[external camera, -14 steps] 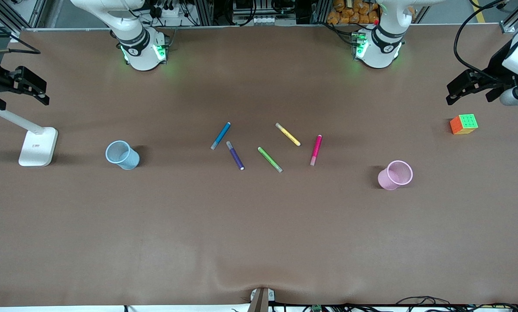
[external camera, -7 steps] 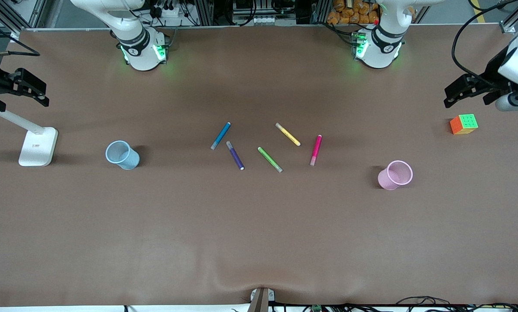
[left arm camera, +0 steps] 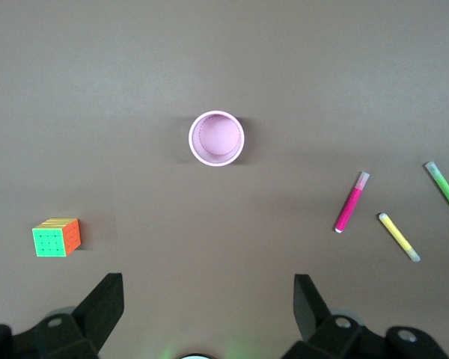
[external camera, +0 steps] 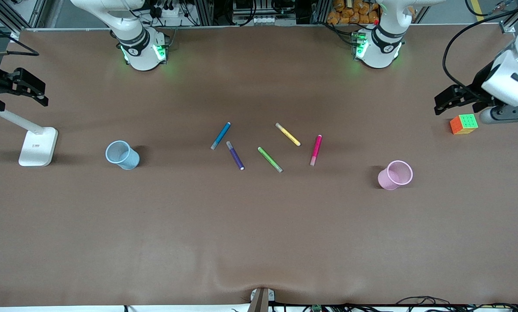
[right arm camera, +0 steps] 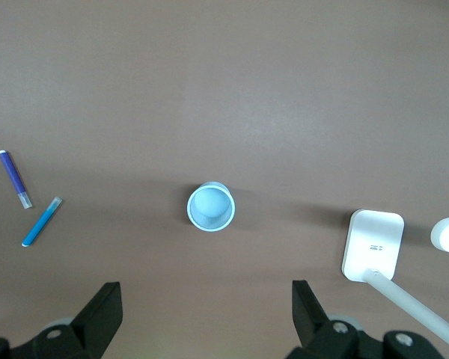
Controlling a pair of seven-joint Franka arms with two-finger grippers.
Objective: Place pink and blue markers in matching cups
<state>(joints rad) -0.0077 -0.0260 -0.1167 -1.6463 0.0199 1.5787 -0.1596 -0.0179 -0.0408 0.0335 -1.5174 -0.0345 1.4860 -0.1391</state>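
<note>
Overhead, a brown worktop (external camera: 259, 225) carries five felt-tip pens scattered at its centre. With the front view as a clock face, the slim sky-blue marker (external camera: 221, 135) lies just toward nine o'clock of centre, beside a dark purple pen (external camera: 235, 155). The slim magenta-pink marker (external camera: 316, 149) lies toward three o'clock, beside a green pen (external camera: 270, 159) and a yellow pen (external camera: 288, 134). Each task marker seems laid out toward the arm that would serve it.

A pale blue translucent plastic cup (external camera: 122, 154) stands upright at nine o'clock, near a white lamp base (external camera: 37, 146). A pale pink translucent plastic cup (external camera: 395, 175) stands upright at three o'clock, with a multicoloured puzzle cube (external camera: 463, 124) at two o'clock.

Both cups are empty; nothing is placed yet. The left hand (external camera: 451, 100) hangs beside the cube, fingers apart and empty. The right hand (external camera: 23, 86) hangs over the lamp's end of the worktop, fingers apart and empty too.
</note>
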